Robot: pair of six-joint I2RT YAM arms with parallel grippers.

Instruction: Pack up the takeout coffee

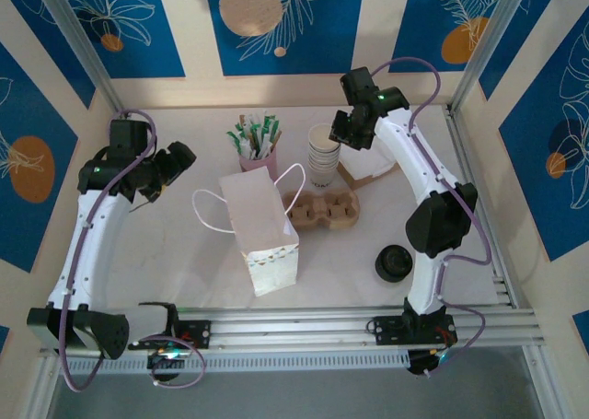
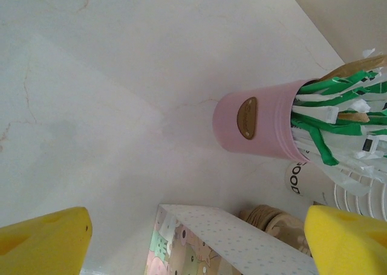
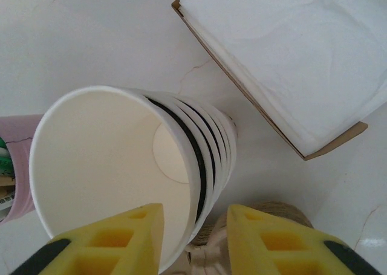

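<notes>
A stack of white paper cups (image 1: pixel 323 155) (image 3: pixel 130 166) stands behind the cardboard cup carrier (image 1: pixel 321 210). My right gripper (image 1: pixel 342 130) (image 3: pixel 192 242) is open above the stack. It straddles the top cup's rim, with one yellow finger (image 3: pixel 106 242) over the cup's mouth and the other outside it. The white patterned paper bag (image 1: pixel 262 224) (image 2: pixel 221 242) stands upright mid-table with its handles out. My left gripper (image 1: pixel 171 165) (image 2: pixel 193 242) hovers left of the bag, wide open and holding nothing. Black lids (image 1: pixel 394 263) lie at the right front.
A pink holder (image 1: pixel 259 157) (image 2: pixel 260 125) full of green-wrapped stirrers stands behind the bag, left of the cups. A brown tray of white napkins (image 1: pixel 373 166) (image 3: pixel 290 57) lies right of the cups. Blue patterned walls and a metal frame enclose the table.
</notes>
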